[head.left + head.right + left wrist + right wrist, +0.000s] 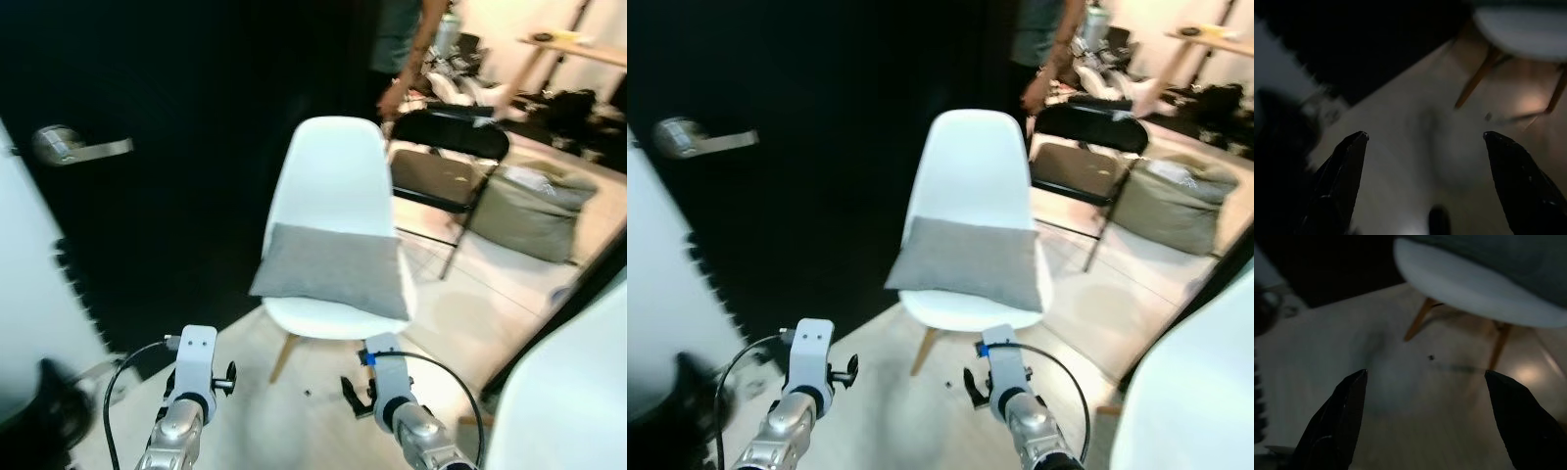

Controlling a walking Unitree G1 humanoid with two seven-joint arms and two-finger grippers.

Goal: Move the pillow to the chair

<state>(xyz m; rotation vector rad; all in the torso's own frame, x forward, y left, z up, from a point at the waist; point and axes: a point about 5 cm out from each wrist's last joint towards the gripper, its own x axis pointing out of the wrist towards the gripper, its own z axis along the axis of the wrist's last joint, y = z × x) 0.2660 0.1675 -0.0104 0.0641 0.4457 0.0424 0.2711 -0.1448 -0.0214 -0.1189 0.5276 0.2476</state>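
Already the grey pillow [333, 269] lies on the seat of the white shell chair [333, 171], its upper edge against the backrest and its near edge lying a little short of the front lip. Both grippers are low before the chair with nothing in them: the left gripper [1425, 142] shows its two black fingers spread wide over bare pale floor [1400, 161], and the right gripper [1425, 377] is spread just as wide, looking under the chair's seat at its wooden legs [1418, 325]. Judged from this, the carrying looks done and the step in hand is to back off cleanly: keep the fingers apart, draw both arms straight away from the seat front, and do not lift them into the pillow edge, which could tip it off. The pillow sits above and beyond both grippers, apart from each, nearer the right one. Behind stand a dark door with a lever handle [73, 147], a black folding chair [446, 162] and a person [407, 49]; the wrist views are dim, so the small dark speck on the floor [1431, 357] may be only debris.
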